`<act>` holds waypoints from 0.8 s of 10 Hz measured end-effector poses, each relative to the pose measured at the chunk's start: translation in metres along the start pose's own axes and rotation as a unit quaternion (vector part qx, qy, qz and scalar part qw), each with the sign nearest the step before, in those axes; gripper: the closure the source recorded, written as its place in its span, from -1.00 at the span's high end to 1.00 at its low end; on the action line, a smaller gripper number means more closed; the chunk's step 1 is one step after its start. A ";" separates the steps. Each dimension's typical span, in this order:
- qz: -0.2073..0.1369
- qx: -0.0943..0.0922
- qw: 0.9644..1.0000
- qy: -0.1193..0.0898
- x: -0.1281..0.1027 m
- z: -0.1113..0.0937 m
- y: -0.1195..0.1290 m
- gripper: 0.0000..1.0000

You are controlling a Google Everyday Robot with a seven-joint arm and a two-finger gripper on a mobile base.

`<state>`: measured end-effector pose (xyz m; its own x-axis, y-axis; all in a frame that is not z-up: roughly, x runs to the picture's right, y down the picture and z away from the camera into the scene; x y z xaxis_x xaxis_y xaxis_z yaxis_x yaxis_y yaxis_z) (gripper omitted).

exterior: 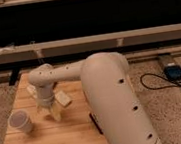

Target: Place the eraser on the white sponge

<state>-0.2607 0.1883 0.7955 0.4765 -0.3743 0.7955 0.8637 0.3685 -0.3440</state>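
Observation:
The white sponge (63, 98) is a small cream block lying on the wooden table (48, 140), near its middle. My gripper (50, 111) hangs from the big white arm (110, 99) and points down at the table, just left of the sponge and well above it. I see no black eraser with red-orange markings; it is hidden or out of view.
A white cup (20, 121) stands at the table's left, left of the gripper. A whitish object (31, 89) lies behind the wrist. A slim dark object (95, 124) lies by the arm at the table's right. A blue device and cables (175, 71) lie on the floor.

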 end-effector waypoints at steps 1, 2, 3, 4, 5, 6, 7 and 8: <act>0.000 0.000 1.000 0.000 0.000 0.000 0.000 0.60; -0.001 0.000 1.000 0.000 0.000 0.000 0.000 0.60; -0.008 -0.001 1.000 0.004 0.001 -0.002 0.001 0.60; -0.020 -0.002 1.000 0.009 0.004 -0.008 0.005 0.60; -0.049 -0.005 0.999 0.018 0.012 -0.024 0.015 0.60; -0.074 -0.007 0.997 0.025 0.021 -0.040 0.026 0.60; -0.101 -0.012 0.994 0.032 0.028 -0.057 0.041 0.60; -0.126 -0.016 0.991 0.036 0.033 -0.069 0.058 0.60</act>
<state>-0.1835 0.1382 0.7674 0.2553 -0.5112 0.8207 0.9607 0.2296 -0.1558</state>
